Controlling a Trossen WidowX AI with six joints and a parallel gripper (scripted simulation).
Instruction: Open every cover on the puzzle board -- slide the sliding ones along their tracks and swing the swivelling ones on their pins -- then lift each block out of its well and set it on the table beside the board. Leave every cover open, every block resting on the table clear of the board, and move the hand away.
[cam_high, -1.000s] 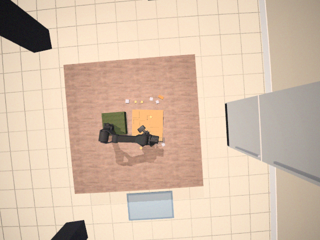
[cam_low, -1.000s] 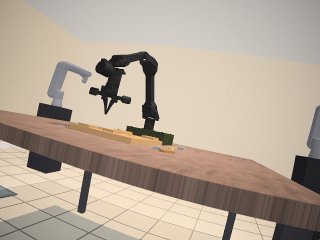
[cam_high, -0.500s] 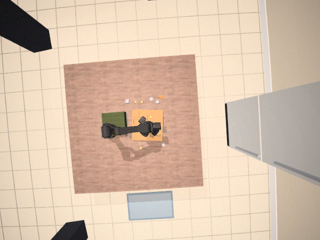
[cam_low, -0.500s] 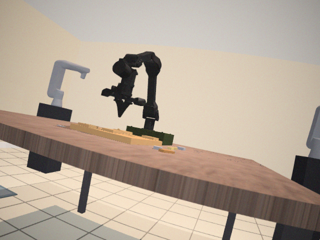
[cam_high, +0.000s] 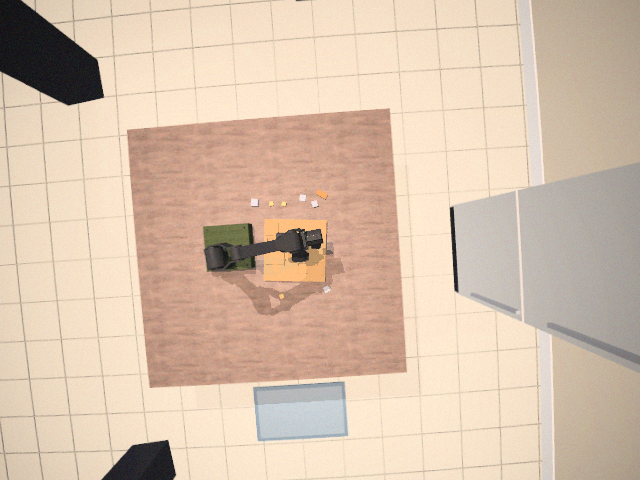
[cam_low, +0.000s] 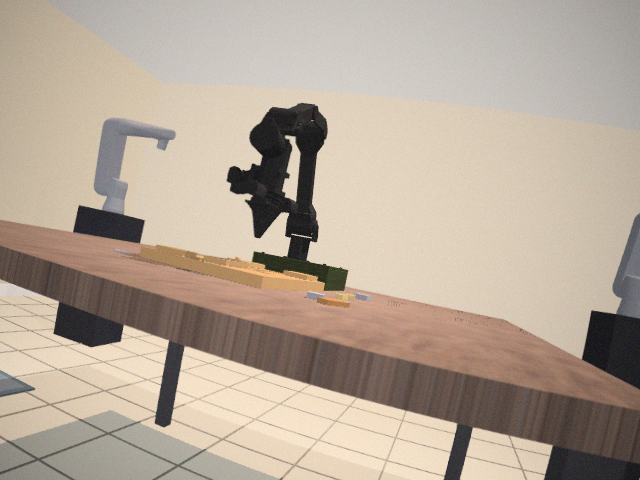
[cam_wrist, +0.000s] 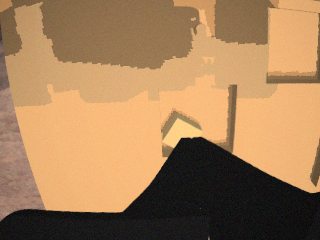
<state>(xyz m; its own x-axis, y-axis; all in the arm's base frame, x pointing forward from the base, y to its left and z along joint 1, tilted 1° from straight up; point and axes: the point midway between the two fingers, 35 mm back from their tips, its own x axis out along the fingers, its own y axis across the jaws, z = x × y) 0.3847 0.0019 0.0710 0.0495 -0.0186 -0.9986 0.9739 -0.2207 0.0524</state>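
The orange-yellow puzzle board (cam_high: 273, 273) (cam_low: 242, 273) (cam_wrist: 90, 160) lies on the table, partly hidden by the arm. My gripper (cam_low: 258, 236) (cam_wrist: 191, 147) is shut and empty, above the board. In the wrist view a pale yellow block (cam_wrist: 181, 131) sits turned at the corner of a square outline, just past the fingertips and partly hidden by them. Another square outline (cam_wrist: 292, 45) shows at the upper right; I cannot tell whether it is a cover or a well. Beside the board lie white blocks (cam_high: 302, 197), yellow blocks (cam_high: 283, 204) and an orange block (cam_high: 322, 194) (cam_low: 333, 302).
A yellow block (cam_high: 281, 296) and a white block (cam_high: 326, 289) lie along the opposite side of the board. The dark green base (cam_high: 227, 235) (cam_low: 336, 279) stands close to the board. The arm casts shadows over the board and table (cam_high: 206, 335).
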